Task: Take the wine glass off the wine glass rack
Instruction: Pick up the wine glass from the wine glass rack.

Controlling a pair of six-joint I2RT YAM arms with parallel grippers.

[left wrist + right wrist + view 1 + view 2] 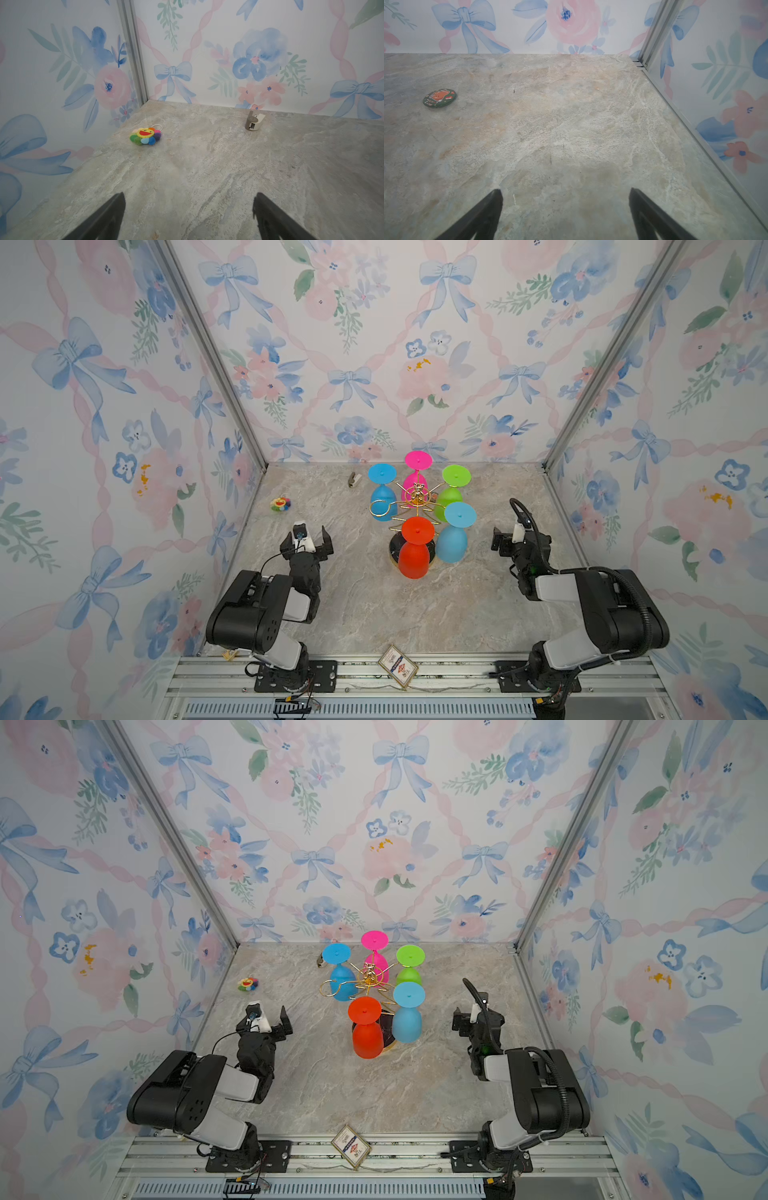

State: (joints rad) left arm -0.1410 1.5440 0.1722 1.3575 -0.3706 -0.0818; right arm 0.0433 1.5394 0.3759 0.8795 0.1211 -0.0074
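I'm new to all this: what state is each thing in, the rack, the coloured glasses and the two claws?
wine glass rack, upright, one looped arm empty
red wine glass, hanging upside down
nearer blue wine glass, hanging upside down
farther blue wine glass, hanging upside down
pink wine glass, hanging upside down
green wine glass, hanging upside down
left gripper, open, empty
right gripper, open, empty

Black-and-white arms (249, 614), corrugated black cable (645, 614), silver screws
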